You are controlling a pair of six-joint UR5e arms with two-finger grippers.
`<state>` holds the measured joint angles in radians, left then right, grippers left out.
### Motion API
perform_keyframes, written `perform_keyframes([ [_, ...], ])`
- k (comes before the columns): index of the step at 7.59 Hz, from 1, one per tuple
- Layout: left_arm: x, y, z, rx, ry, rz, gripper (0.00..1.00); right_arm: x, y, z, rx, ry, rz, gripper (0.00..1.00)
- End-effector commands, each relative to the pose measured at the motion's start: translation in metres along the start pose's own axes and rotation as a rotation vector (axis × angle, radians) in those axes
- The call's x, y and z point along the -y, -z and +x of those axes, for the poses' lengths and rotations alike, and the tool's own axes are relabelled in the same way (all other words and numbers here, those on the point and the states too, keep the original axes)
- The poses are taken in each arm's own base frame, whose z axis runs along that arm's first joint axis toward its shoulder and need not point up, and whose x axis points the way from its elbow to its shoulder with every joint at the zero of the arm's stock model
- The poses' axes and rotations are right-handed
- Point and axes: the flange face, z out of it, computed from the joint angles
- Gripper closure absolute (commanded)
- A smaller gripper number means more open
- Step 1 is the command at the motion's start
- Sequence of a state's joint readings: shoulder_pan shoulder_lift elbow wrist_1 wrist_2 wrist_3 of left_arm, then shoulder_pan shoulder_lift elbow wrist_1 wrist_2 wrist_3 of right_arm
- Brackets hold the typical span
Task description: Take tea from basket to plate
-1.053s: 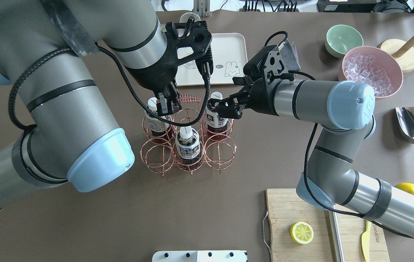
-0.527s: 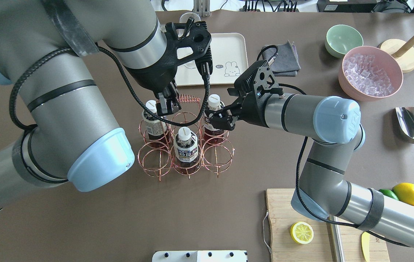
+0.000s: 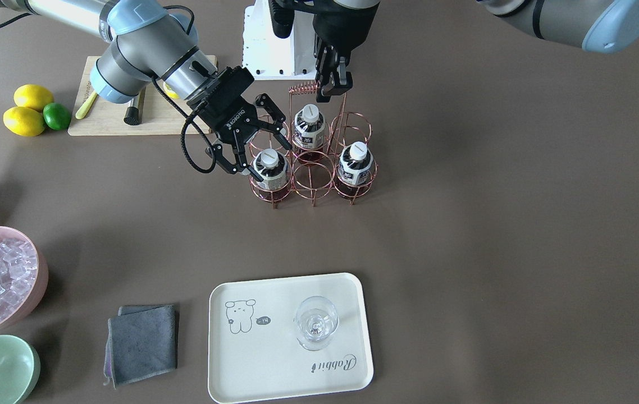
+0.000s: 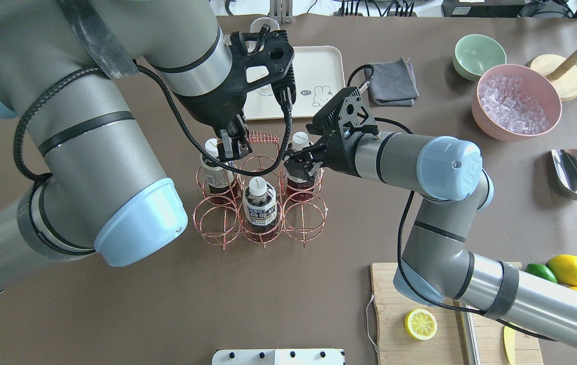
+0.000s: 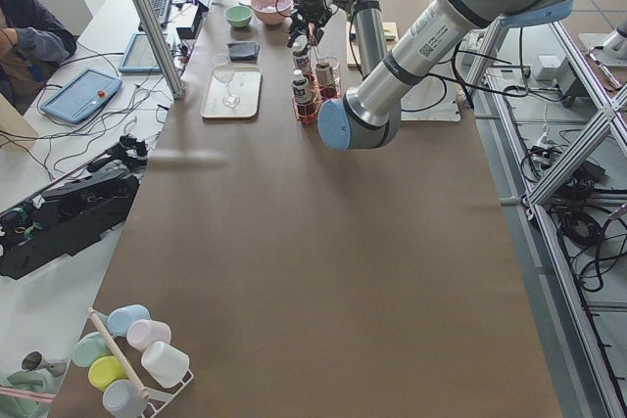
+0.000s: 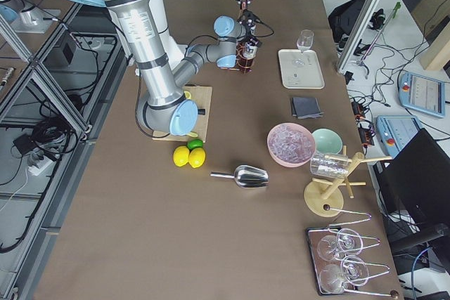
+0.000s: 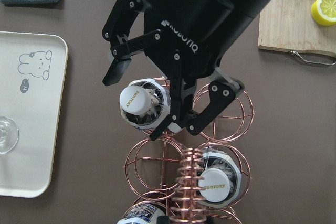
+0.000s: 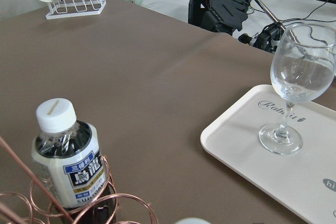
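My L claw (image 4: 232, 151): clamped on the coiled handle of the copper wire six-ring basket (image 3: 304, 88). My R claw (image 3: 263, 155): fingers spread wide around a blue-labelled bottle (image 3: 270, 171). Small white-labelled tea bottle (image 4: 211, 171): upright in basket, far-left ring from my side. Cream bear-print tray (image 3: 274, 359): well apart on brown surface (image 3: 465, 252), w/ wine glass (image 3: 315, 322).

The right gripper (image 4: 301, 166) has been brought lower and further left. Its spread fingers are now set on either side of the bottle (image 4: 299, 139) in the far right ring of the basket (image 4: 264, 137). The grey cloth (image 4: 392, 83) and a lime (image 4: 539, 270) have thereby been uncovered.
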<state>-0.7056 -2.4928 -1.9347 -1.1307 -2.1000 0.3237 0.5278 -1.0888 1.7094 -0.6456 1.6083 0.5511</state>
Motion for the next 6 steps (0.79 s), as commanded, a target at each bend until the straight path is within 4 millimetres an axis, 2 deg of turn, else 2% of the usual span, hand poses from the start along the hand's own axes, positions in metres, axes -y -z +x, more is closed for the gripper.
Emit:
perform_keyframes([
  [1,0.001,0.0,0.0,0.001,-0.002,0.003,1.0,0.003,-0.002,0.001,-0.002,0.023,0.0,1.0],
  [2,0.001,0.0,0.0,0.002,-0.003,0.005,1.0,0.008,0.001,0.002,-0.004,0.014,0.001,1.0],
  [3,0.0,0.0,0.0,0.001,-0.002,0.003,1.0,0.033,0.013,-0.002,-0.006,0.01,-0.026,1.0],
  [4,0.0,0.0,0.0,0.001,-0.002,0.003,1.0,0.066,0.028,-0.004,-0.011,0.003,-0.055,1.0],
  [5,0.001,0.001,0.001,0.002,-0.002,0.006,1.0,0.088,0.034,-0.001,0.0,-0.012,-0.065,1.0],
  [6,0.001,0.001,0.001,0.002,-0.001,0.006,1.0,0.098,0.04,0.009,-0.008,-0.018,-0.053,1.0],
])
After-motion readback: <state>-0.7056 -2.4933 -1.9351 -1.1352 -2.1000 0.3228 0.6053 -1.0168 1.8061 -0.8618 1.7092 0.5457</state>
